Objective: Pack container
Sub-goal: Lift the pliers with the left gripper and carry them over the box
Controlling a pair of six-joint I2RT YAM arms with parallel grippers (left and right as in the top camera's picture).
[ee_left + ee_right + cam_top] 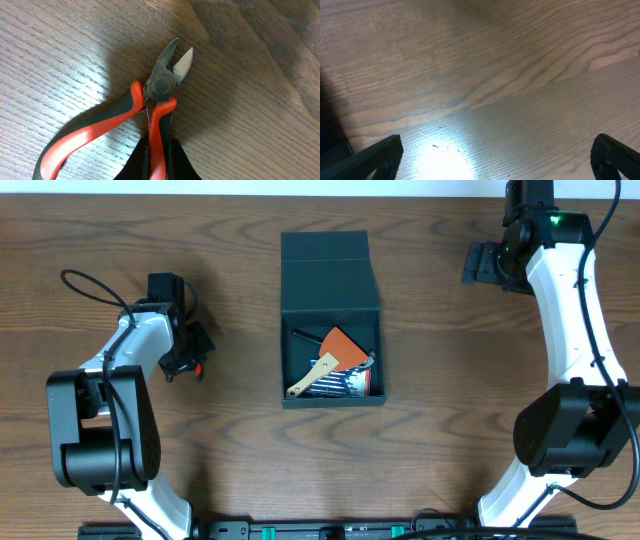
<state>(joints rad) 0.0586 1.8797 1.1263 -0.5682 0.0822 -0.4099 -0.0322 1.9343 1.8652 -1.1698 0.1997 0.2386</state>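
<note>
The dark teal container sits mid-bench nearer the far edge, its lid flapped back. It holds what looks like a wooden-handled scraper. Toward the left edge, the left gripper pinches one red-and-black handle of the diagonal cutters. Near the far right corner, the right gripper is spread wide and holds nothing.
</note>
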